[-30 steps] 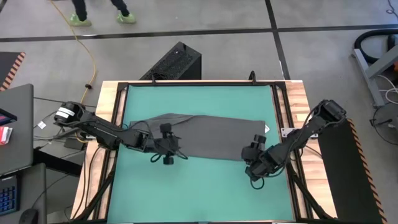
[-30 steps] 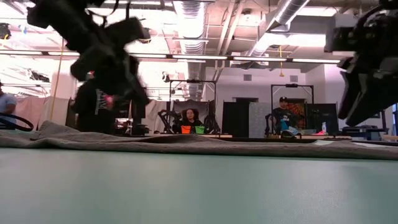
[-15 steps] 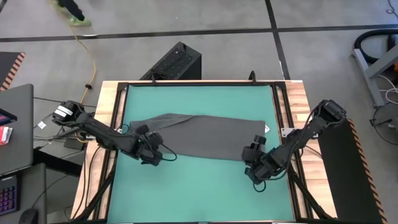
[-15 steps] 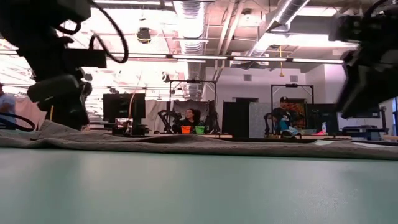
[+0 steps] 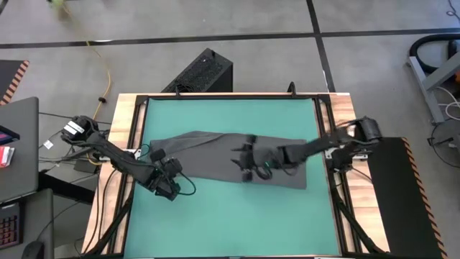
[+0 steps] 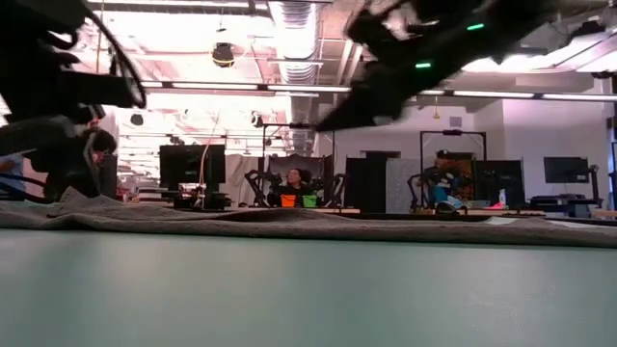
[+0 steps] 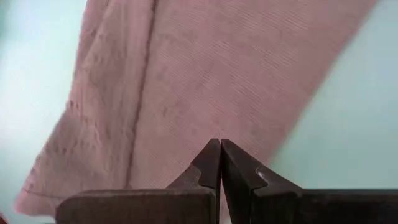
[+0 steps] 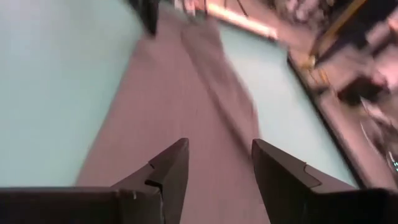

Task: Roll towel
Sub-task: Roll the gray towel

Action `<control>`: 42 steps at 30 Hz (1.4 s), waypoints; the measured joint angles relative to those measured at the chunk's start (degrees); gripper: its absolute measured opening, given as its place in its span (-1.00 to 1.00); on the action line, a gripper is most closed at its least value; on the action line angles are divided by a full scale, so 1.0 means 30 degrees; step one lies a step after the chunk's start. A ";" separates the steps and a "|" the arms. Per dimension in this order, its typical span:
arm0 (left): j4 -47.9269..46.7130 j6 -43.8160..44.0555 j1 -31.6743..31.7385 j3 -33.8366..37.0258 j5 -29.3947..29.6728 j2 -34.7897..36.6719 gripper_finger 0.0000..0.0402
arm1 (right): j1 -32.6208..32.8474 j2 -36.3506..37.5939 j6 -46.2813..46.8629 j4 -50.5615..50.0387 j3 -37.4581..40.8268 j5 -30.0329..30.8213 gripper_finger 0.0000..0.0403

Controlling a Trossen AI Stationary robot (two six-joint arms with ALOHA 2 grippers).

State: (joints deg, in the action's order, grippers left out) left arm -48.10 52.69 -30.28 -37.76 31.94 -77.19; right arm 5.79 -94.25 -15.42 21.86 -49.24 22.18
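High view: left gripper (image 5: pixel 169 188), jaws pressed together, beside the towel (image 5: pixel 215 157); right gripper (image 5: pixel 244 160), jaws spread, above it.

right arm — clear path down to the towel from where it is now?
Probably yes. The right tool hangs over the middle of the towel with its jaws apart, and its wrist view shows cloth ahead with table on both sides. The left tool, shut, sits off the towel's near left corner, out of the way.

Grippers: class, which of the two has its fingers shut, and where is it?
The left gripper: its fingers meet tip to tip, off the towel's left end. The right gripper, over the towel's middle, shows a gap between its fingers.
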 joint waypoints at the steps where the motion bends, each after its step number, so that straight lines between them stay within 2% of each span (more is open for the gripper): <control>1: -0.0207 0.0318 -0.0378 0.0000 0.0224 0.0053 -1.00 | -0.0613 -0.0662 -0.0525 0.0350 -0.0765 -0.1002 -0.02; 4: -0.0920 0.1514 -0.1414 0.0007 0.1510 0.0293 -1.00 | -0.2059 -0.3351 -0.1563 -0.0785 -0.3868 -0.3210 -0.03; 7: -0.1602 0.2609 -0.1937 0.0007 0.2702 0.0645 -1.00 | -0.2687 -0.6182 -0.3085 -0.3086 -0.7625 -0.4324 -0.03; 10: -0.2378 0.2862 -0.2243 0.0007 0.2793 0.0958 -1.00 | -0.2920 -0.8480 -0.5065 -0.5547 -1.1339 -0.5199 -0.03; 14: -0.3576 0.4323 -0.2850 0.0350 0.2802 0.1398 -1.00 | -0.3013 -1.1280 -0.6635 -0.7782 -1.6054 -0.7392 -0.04; 22: -0.3514 0.8128 -0.3908 0.3041 0.2553 0.2987 -1.00 | -0.3134 -1.6591 -0.8486 -1.0328 -2.4189 -0.7989 -0.06; 26: -0.3209 0.8326 -0.3900 0.3699 0.2462 0.3623 -1.00 | -0.3222 -1.8486 -0.8416 -1.0878 -2.7599 -0.8056 -0.06; 28: -0.3045 0.8308 -0.3809 0.3907 0.2393 0.3678 -1.00 | -0.3217 -1.9055 -0.8374 -1.1137 -2.8618 -0.8501 -0.06; 34: -0.2590 0.7348 -0.3228 0.4332 0.1279 0.3525 -1.00 | -0.3239 -1.9744 -0.7778 -0.9880 -2.8439 -0.9112 -0.06; 42: -0.1209 0.6914 -0.2292 0.5376 0.0891 0.3519 -1.00 | -0.3651 -2.0258 -0.7754 -1.0224 -2.8411 -0.7866 -0.06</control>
State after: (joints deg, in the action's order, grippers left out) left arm -51.72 73.43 -37.16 -21.63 34.61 -66.63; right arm -5.16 -155.02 -38.69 -8.81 -134.47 -1.42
